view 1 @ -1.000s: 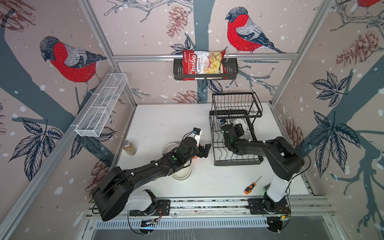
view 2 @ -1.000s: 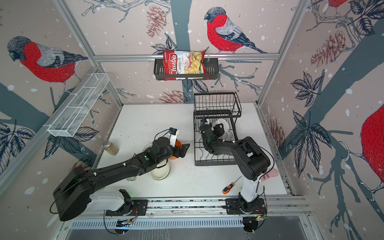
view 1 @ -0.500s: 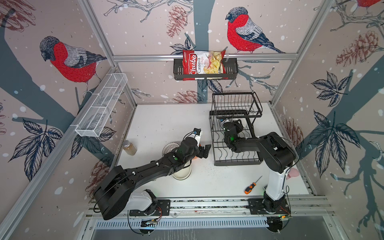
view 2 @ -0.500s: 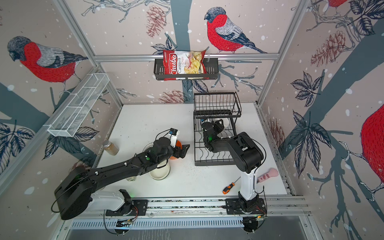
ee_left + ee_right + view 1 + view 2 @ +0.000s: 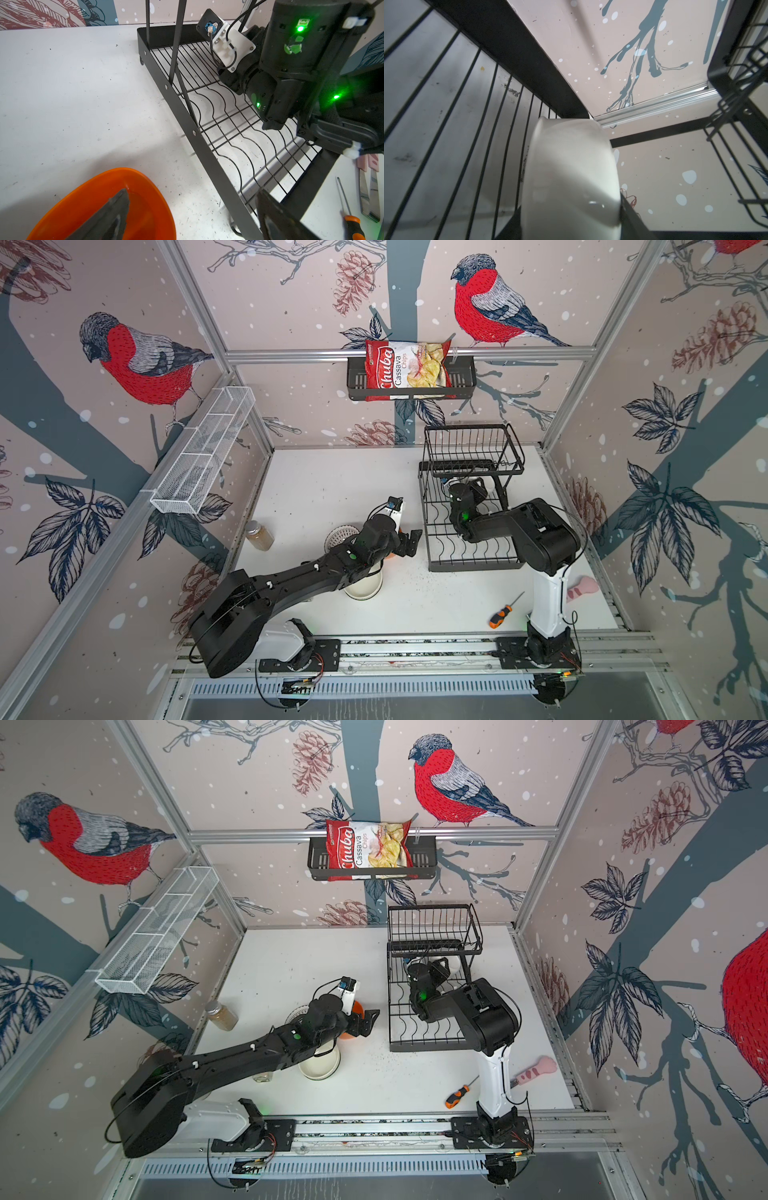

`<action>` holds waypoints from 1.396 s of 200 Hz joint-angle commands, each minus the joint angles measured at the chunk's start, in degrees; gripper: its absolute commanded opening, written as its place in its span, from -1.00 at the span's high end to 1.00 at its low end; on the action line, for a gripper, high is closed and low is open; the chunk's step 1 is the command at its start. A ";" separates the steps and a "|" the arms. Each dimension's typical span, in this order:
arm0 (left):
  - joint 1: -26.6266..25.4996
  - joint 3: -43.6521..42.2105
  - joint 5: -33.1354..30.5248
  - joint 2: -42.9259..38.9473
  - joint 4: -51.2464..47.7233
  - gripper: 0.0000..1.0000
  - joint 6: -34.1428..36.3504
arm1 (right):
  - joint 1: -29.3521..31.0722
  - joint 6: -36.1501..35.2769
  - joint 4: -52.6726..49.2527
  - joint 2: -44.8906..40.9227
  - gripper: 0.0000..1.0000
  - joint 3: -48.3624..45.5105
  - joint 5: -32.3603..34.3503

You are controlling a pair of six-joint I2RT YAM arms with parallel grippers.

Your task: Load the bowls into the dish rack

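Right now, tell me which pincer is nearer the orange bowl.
Left. The left pincer, open, hovers above the rim of the orange bowl; the right pincer is inside the dish rack, gripping a white bowl.

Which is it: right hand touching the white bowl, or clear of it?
Touching. The right wrist view shows the white bowl clamped in the right hand, dark fingers pressed on both sides of its wall, inside the dish rack.

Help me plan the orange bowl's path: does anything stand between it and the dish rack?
Only bare table lies between the orange bowl and the dish rack. Inside, though, the right arm stretches over the wavy lower tier, holding a white bowl at the back.
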 commanded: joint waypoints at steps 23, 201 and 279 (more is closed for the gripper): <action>0.09 0.83 -0.44 0.53 0.08 -0.88 0.19 | -0.33 -1.22 4.51 2.06 0.15 1.78 0.44; 0.09 0.95 -2.54 -0.13 -0.70 -0.88 1.49 | -0.75 6.57 -4.71 4.07 -0.41 4.03 -1.12; 0.09 0.99 -2.87 0.04 -0.86 -0.88 1.69 | -0.27 12.24 -9.81 1.94 -0.64 4.98 -2.85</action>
